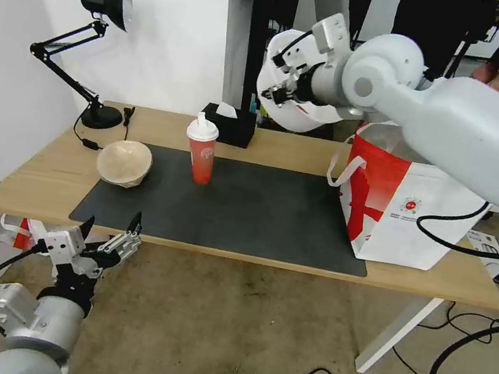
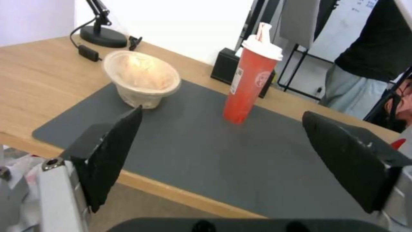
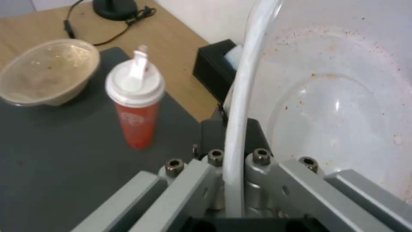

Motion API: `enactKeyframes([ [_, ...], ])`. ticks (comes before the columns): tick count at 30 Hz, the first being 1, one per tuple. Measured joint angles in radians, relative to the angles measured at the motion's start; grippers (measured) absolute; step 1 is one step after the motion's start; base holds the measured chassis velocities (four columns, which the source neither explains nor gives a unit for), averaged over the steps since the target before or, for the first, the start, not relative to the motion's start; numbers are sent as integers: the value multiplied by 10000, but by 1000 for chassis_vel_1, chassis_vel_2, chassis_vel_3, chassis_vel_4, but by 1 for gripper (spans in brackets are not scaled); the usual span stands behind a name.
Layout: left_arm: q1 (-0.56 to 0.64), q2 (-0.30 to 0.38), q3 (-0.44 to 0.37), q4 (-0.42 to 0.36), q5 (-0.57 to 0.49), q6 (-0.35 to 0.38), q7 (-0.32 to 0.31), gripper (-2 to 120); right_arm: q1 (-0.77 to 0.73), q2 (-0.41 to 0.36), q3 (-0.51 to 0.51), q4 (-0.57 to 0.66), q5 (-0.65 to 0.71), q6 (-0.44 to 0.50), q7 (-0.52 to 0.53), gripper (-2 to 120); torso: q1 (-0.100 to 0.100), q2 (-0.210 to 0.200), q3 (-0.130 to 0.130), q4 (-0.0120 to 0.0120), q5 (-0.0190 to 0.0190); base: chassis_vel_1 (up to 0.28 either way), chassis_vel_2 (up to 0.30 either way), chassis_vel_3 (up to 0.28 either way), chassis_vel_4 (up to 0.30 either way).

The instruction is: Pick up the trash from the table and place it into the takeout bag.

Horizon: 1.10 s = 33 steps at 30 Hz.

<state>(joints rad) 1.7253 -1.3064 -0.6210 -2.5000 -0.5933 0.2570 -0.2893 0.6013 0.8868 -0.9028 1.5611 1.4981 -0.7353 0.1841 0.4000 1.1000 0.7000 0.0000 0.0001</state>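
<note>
My right gripper is shut on the rim of the wide white bowl, held tilted on edge high above the table's back edge, left of the takeout bag. In the right wrist view the white bowl has reddish specks inside, and its rim runs between the shut fingers. The red white-lidded cup stands upright on the dark mat. The beige pulp bowl sits at the mat's left corner. My left gripper hangs open just in front of the table's front edge, above the table's height, facing the beige bowl and the cup.
A black desk lamp stands at the back left with its cord on the wood. A black tissue box sits behind the cup. The bag stands open at the table's right end. Cables lie on the floor to the right.
</note>
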Motion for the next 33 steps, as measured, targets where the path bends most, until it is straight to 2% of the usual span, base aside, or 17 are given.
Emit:
enactKeyframes([
  [7,-60,176,10,0,-101,12,-67,100,172,-1107,32,425,151,0,47,0,0,1,-1,-1,2,0,0,0,0],
  [17,-59,287,162,0,-131,54,-49,100,256,-2268,148,786,241,0,-17,0,-1,0,-1,-2,0,0,0,0,0],
  [33,-67,317,230,0,-127,53,-38,100,-68,-3084,430,737,133,0,-177,0,0,0,0,0,0,0,0,0,0],
])
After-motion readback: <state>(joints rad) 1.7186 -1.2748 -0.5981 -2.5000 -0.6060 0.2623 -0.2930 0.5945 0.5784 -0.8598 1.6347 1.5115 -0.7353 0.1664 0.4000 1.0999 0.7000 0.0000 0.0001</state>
